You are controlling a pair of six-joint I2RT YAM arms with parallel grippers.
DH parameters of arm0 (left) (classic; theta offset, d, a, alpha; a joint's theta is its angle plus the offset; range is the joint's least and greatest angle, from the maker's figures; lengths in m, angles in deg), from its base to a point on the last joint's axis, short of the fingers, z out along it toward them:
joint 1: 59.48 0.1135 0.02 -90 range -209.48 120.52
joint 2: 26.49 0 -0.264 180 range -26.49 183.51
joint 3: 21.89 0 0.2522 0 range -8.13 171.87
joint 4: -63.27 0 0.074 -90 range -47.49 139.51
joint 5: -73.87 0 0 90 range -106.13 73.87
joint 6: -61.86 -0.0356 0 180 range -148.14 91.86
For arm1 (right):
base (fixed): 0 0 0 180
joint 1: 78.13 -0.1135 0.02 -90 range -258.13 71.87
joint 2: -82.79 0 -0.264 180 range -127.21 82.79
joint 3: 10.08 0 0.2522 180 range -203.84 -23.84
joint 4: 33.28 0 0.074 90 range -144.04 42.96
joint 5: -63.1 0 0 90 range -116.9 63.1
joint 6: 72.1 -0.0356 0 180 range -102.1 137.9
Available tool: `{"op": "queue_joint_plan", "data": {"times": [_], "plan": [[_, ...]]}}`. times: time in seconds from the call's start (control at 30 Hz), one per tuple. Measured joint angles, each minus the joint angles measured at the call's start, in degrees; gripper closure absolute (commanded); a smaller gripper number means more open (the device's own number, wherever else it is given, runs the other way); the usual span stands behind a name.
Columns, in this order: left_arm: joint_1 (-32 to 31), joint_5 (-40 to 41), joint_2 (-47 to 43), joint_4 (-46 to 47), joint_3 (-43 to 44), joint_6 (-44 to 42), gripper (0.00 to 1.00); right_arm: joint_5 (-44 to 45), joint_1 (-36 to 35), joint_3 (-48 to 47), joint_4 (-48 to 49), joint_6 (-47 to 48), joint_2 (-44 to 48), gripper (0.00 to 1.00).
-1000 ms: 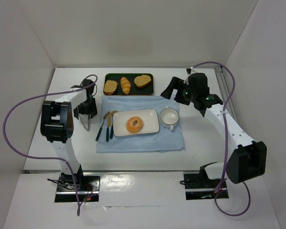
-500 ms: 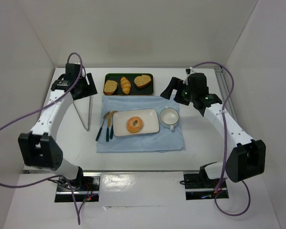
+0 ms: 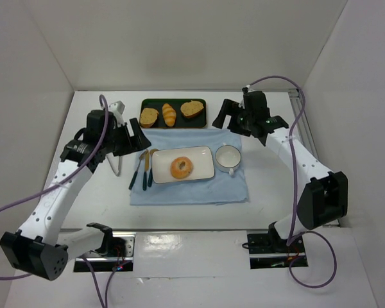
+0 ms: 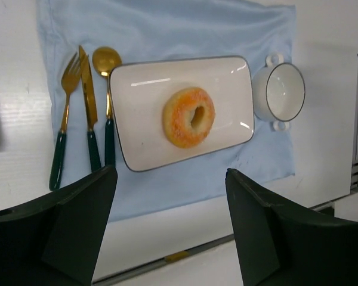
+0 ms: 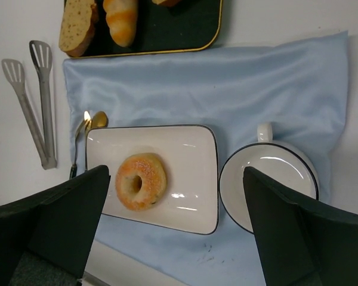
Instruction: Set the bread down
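Observation:
The bread (image 3: 181,167), a ring-shaped orange-brown bagel, lies on the white rectangular plate (image 3: 202,159) on the blue cloth. It also shows in the left wrist view (image 4: 189,117) and in the right wrist view (image 5: 141,181). My left gripper (image 3: 135,136) is open and empty, raised above the table left of the cloth. My right gripper (image 3: 226,114) is open and empty, raised above the cloth's far right corner. Neither gripper touches the bread.
A dark tray (image 3: 199,119) at the back holds two bread slices and a small roll (image 3: 169,114). A white cup (image 3: 228,156) stands right of the plate. A gold fork, knife and spoon (image 3: 143,168) lie left of it. Metal tongs (image 3: 115,168) lie on the table at the left.
My left arm swung from the back left corner toward the cloth, away from the tongs lying on the table. My right gripper shifted slightly left. The bread stayed on the plate.

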Motion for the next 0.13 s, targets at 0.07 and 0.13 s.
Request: {"op": "queue_joint_plan", "data": {"times": [0.07, 0.13], "plan": [[-0.68, -0.09, -2.97, -1.20, -3.13, 0.31, 0.14, 1.77, -1.01, 0.00, -0.24, 0.00, 0.02, 0.00], [-0.96, -0.07, -5.70, -2.49, -5.22, 0.46, 0.14, 3.50, -1.88, 0.00, -0.76, -0.02, 0.02, 0.00]]}}
